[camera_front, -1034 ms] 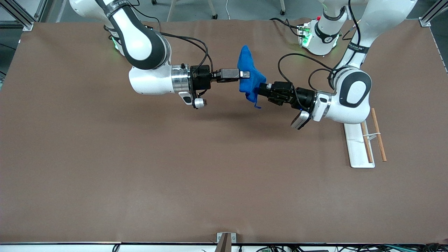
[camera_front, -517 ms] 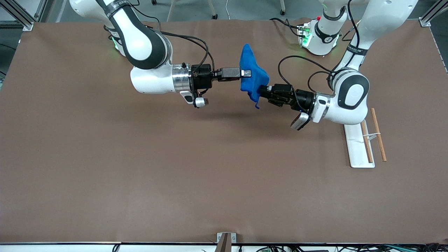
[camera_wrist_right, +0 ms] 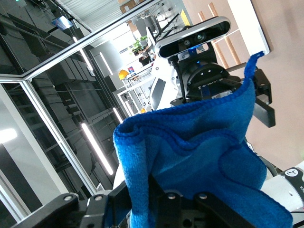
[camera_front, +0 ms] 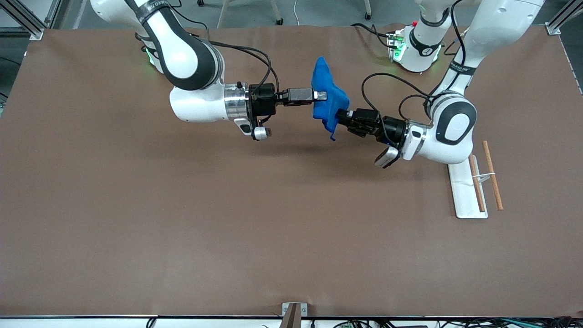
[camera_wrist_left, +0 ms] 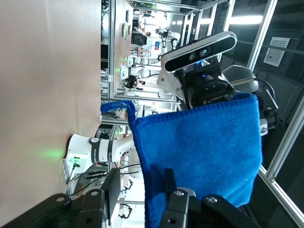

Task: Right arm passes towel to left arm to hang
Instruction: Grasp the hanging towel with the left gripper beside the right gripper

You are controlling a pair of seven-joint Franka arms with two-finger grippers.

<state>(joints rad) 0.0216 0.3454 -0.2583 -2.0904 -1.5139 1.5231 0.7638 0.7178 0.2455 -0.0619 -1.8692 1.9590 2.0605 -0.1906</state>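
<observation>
The bright blue towel (camera_front: 329,98) hangs in the air over the table's middle, toward the robots' bases. My right gripper (camera_front: 320,96) is shut on the towel's upper part. In the right wrist view the towel (camera_wrist_right: 199,147) drapes from between the right gripper's (camera_wrist_right: 142,194) fingers. My left gripper (camera_front: 340,117) is at the towel's lower edge, open. In the left wrist view the towel's edge (camera_wrist_left: 204,147) lies between the spread fingers of the left gripper (camera_wrist_left: 140,185), which are not closed on it. A small loop tag (camera_front: 334,135) dangles at the lowest corner.
A white base plate (camera_front: 464,191) with two wooden rods (camera_front: 493,175) lies on the brown table at the left arm's end. A small bracket (camera_front: 294,312) sits at the table edge nearest the front camera.
The left gripper has barely moved and is still at the towel's lower edge. The right gripper still holds the towel and has barely moved.
</observation>
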